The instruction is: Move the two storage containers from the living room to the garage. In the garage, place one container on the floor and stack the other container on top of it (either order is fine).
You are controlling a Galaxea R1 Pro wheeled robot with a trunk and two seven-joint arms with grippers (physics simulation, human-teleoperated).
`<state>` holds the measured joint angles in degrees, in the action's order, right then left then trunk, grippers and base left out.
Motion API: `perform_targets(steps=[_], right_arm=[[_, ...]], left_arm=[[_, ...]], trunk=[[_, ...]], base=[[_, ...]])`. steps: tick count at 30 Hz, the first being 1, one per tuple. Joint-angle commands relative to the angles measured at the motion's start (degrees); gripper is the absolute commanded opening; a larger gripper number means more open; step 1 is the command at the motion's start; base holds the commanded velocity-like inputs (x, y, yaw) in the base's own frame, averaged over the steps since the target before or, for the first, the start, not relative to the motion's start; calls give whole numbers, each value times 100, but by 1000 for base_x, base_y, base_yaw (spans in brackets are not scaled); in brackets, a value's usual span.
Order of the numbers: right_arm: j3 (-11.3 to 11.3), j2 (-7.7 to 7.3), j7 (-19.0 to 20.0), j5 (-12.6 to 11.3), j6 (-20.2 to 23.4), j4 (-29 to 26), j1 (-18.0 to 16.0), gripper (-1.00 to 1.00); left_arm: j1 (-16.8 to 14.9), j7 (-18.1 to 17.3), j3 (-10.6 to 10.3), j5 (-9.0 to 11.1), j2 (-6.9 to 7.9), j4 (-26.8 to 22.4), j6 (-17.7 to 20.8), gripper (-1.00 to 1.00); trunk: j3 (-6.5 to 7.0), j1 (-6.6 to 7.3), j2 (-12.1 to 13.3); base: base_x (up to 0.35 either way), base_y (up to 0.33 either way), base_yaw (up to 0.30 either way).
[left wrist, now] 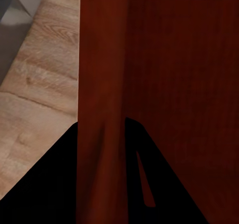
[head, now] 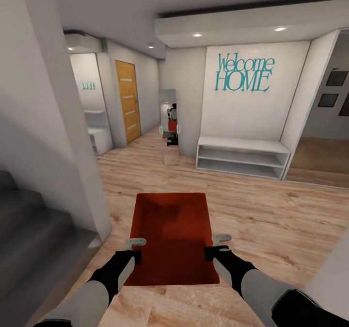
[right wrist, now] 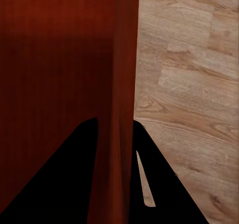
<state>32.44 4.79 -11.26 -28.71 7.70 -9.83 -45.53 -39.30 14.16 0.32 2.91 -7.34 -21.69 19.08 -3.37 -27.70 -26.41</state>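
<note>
I am holding one red-orange open-top storage container (head: 172,235) level above the light wood-plank floor (head: 271,220), straight ahead of me. My left gripper (head: 132,249) is shut on its left wall near the near corner. My right gripper (head: 218,247) is shut on its right wall. In the left wrist view the red wall (left wrist: 99,74) runs between the dark fingers of the left gripper (left wrist: 102,127). The right wrist view shows the other wall (right wrist: 119,74) pinched in the right gripper (right wrist: 115,124). The container looks empty. The garage is out of view.
A white wall corner (head: 72,147) and grey stairs (head: 29,230) stand close at left. Ahead are a tall mirror (head: 168,123), a white bench shelf (head: 242,158) under "Welcome HOME" lettering, and a honey-wood door (head: 128,101) at back left. An opening (head: 322,157) lies right.
</note>
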Motion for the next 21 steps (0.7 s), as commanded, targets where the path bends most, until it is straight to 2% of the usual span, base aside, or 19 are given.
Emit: perform_targets(steps=[1, 21], right_arm=[[-9, -58, -35, 57, -137, -28, -8, -100], [-9, -57, -35, 54, -137, -28, -9, -100]], left_arm=[[1, 43, -12, 69, 118, 7, 35, -100], [1, 42, -7, 69, 118, 7, 35, -100]], trunk=[[-12, -6, -12], [-12, -6, -12]], base=[[322, 0, 0], [321, 0, 0]])
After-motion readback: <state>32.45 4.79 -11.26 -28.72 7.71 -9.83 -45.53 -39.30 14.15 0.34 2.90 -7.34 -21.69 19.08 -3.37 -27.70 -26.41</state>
